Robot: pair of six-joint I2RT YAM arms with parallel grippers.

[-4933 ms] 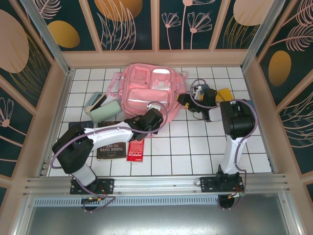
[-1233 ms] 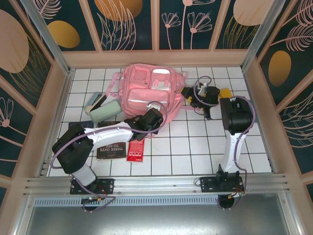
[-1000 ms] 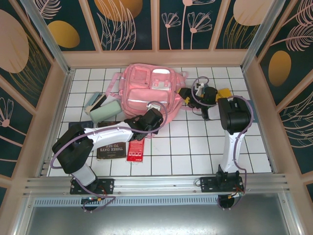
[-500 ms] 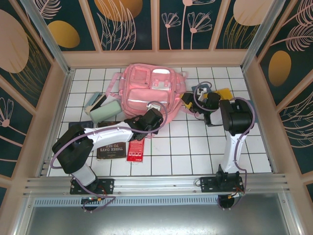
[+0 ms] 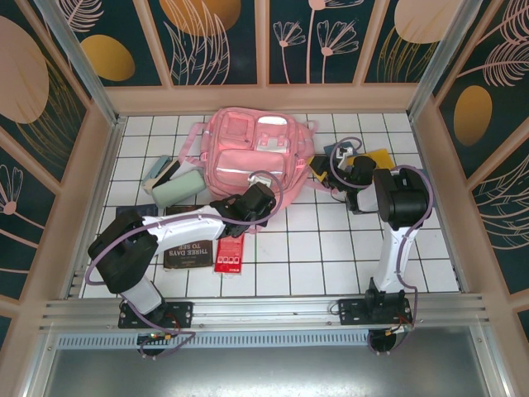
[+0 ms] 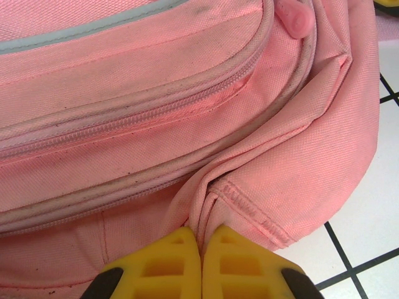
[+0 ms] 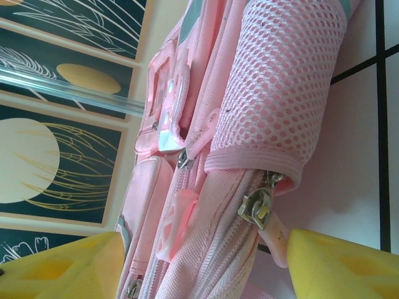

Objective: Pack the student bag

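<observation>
Top external: right tool [image 5: 317,168], jaws apart, now at the right side of student bag [image 5: 248,153]; left tool [image 6: 201,243] tight on fabric.

dark book [image 5: 188,255], upside-down title "THREE DAYS TO SEE"

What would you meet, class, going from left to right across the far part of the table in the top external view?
Small mint-green fabric pencil case → large light-pink fabric backpack → right gripper, black with yellow fingers, open → flat yellow item.
</observation>
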